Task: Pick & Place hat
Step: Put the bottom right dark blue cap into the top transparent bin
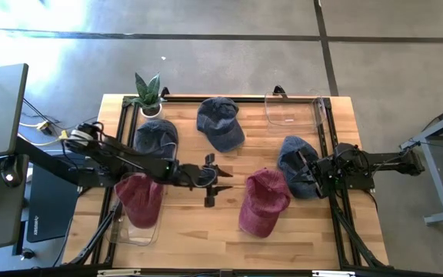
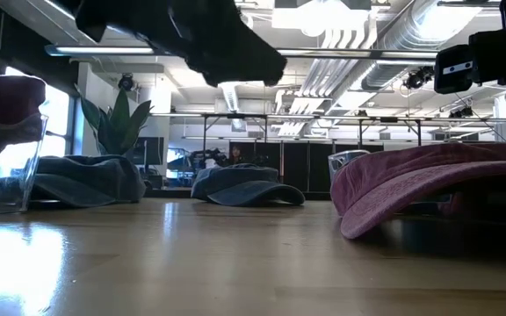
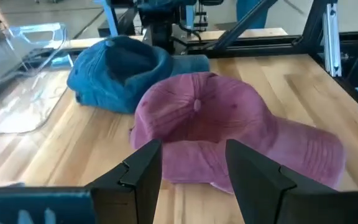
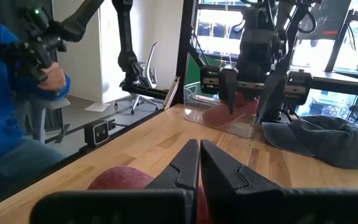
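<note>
Left wrist view: maroon hat (image 3: 229,134) lies crumpled, left jaws apart, right jaws together.

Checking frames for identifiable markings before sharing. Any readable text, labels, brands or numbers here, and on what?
No text reads clearly in any view.
Pale letter shapes on the left gripper housing in the left wrist view: cut off at the picture's edge, unreadable.
Small light marking on the dark unit by the table's left edge in the high view: too small to read.
Red hat and blue hat: no logo visible.
</note>
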Robot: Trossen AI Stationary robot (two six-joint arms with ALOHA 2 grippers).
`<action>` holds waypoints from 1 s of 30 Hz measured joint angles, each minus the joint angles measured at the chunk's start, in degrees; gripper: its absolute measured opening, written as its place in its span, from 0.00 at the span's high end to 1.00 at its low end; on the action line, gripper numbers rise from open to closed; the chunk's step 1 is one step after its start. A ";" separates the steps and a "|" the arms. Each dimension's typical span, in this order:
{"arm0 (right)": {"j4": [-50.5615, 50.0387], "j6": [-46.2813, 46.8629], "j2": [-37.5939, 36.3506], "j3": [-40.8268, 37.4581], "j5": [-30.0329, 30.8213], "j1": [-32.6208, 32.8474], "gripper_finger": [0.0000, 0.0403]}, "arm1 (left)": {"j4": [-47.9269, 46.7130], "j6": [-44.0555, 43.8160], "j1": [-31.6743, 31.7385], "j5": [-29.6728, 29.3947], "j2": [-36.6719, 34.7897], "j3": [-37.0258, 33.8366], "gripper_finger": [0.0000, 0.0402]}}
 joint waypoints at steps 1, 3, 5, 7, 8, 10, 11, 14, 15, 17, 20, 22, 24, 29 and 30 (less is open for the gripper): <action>0.00 -0.02 0.00 0.00 0.00 0.00 0.97 | 0.15 -1.00 -0.02 -0.75 0.60 0.00 0.58; 0.00 -0.02 0.00 0.02 0.00 -0.01 0.97 | -0.17 -2.63 0.03 -1.29 2.01 0.00 0.58; 0.00 -0.02 0.00 0.02 0.00 -0.02 0.97 | -0.25 -2.82 0.60 -0.76 3.34 -0.01 0.58; 0.15 -1.70 0.00 0.02 0.21 0.00 0.97 | 1.18 -2.52 1.63 0.83 3.69 -1.09 0.58; 0.65 -4.33 0.00 0.02 1.14 0.00 0.97 | 2.82 -2.35 2.59 1.47 3.69 -2.07 0.58; 2.80 -8.55 -0.01 0.01 5.08 -0.01 0.97 | 6.94 -2.46 5.45 3.97 3.69 -4.88 0.58; 3.71 -9.81 -0.02 0.00 7.05 -0.02 0.97 | 9.16 -2.85 7.16 5.52 3.71 -6.58 0.58; 8.15 -12.83 0.00 0.00 14.50 -0.02 0.97 | 16.53 -4.03 11.80 8.79 3.80 -11.02 0.58; 9.72 -13.26 -0.02 0.01 16.97 -0.02 0.97 | 19.03 -4.07 12.87 9.16 3.80 -12.19 0.58; 12.19 -13.20 0.00 0.00 20.70 -0.02 0.97 | 22.24 -3.95 14.42 9.38 3.80 -13.87 0.58; 14.72 -10.95 0.00 0.02 22.48 -0.02 0.97 | 23.33 -1.87 15.93 9.52 3.80 -14.02 0.58; 15.10 -4.21 0.00 0.01 21.04 -0.02 0.97 | 23.37 -0.71 16.44 9.48 3.80 -13.26 0.58; 16.13 1.47 0.07 0.02 19.65 -0.02 0.97 | 23.40 0.29 16.89 9.56 3.80 -12.09 0.58; 21.60 12.70 0.93 0.07 18.97 0.03 0.97 | 23.45 1.42 16.85 10.52 3.78 -9.85 0.58; 21.08 14.76 1.46 0.14 18.30 0.05 0.97 | 23.43 1.90 16.85 11.60 3.75 -9.67 0.58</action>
